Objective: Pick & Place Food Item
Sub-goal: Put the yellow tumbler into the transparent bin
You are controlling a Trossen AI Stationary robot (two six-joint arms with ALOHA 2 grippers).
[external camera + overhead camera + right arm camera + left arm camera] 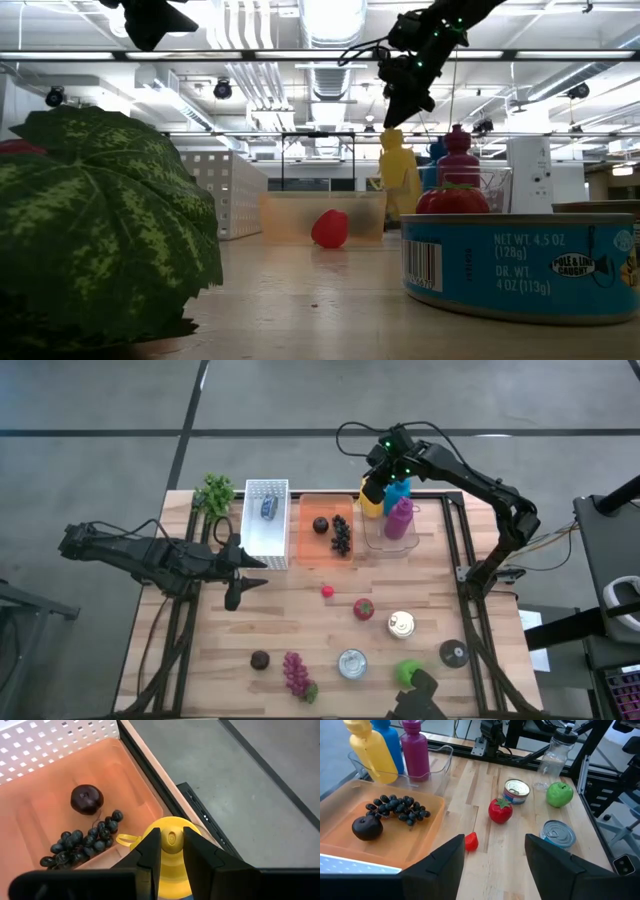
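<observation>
A yellow bottle (371,498) stands at the far-left corner of a clear bin (392,544), beside a blue bottle (398,492) and a magenta bottle (400,518). My right gripper (172,847) is above it, shut on its top. To the left, an orange tray (310,550) holds a dark plum (320,525) and black grapes (342,537). My left gripper (495,865) hangs open above the table's left half, near a small red strawberry (471,841), with nothing between its fingers. My right gripper pinches the yellow bottle's round cap (172,837) between its two fingers, one on each side. The fingers slant down from above. The bottle (398,180) hangs upright below them, its lower part inside the clear bin; whether its base rests there, I cannot tell.
A white perforated bin (266,545) with a blue can stands left of the tray, a leafy green (214,495) at the far left. On the near half lie a tomato (364,609), two cans (401,624), a green apple (407,672) and purple grapes (297,673).
</observation>
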